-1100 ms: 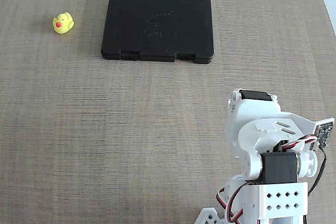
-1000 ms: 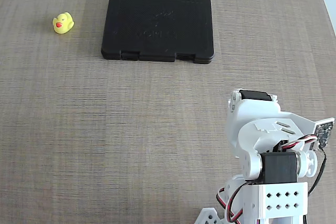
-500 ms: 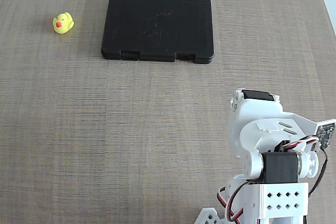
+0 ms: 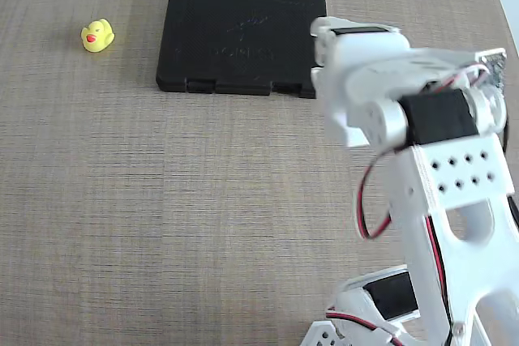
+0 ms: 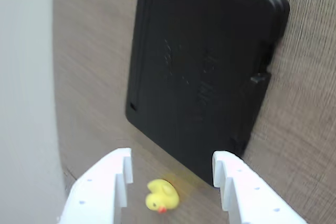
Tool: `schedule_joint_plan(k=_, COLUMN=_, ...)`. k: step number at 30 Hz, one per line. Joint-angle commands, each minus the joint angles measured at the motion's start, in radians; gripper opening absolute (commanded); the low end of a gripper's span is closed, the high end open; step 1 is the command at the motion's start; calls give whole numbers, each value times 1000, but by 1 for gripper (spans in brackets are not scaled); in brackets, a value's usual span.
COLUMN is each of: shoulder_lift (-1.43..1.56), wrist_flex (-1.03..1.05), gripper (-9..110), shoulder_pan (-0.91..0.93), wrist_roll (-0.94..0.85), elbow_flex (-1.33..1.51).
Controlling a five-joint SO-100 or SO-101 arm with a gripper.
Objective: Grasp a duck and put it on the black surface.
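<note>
In the wrist view the two white plastic fingers (image 5: 170,182) stand spread and empty, framing the tiny yellow rubber duck with a red-orange beak (image 5: 162,194), but still far from it. The duck sits on the wood-grain surface (image 4: 162,200), just beside a short edge of the flat matte black rectangular slab (image 4: 235,38), not yet on it. The white arm (image 4: 422,143) reaches from the fixed view's lower right over the slab's right end.

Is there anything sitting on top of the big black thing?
Nothing sits on the black slab; only faint marks show. In the fixed view the white arm covers its right end. The duck sits beside it on the table.
</note>
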Motion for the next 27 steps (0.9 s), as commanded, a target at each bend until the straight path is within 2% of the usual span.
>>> schedule_joint_plan(k=1, shoulder_lift=-288, wrist_flex=-3, gripper=17, shoulder_pan=-133, wrist_roll=6, elbow_flex=-178)
schedule_joint_plan(k=6, shoulder_lift=-584, wrist_flex=-3, gripper=17, shoulder_pan=-319, wrist_roll=8, elbow_flex=-391)
schedule_joint_plan(k=12, shoulder_lift=-905, wrist_flex=-3, gripper=18, shoulder_pan=-440, wrist_roll=8, elbow_flex=-693)
schedule_joint_plan(k=27, shoulder_lift=-1463, wrist_flex=-3, gripper=18, shoulder_pan=-456, wrist_roll=8, elbow_flex=-1279)
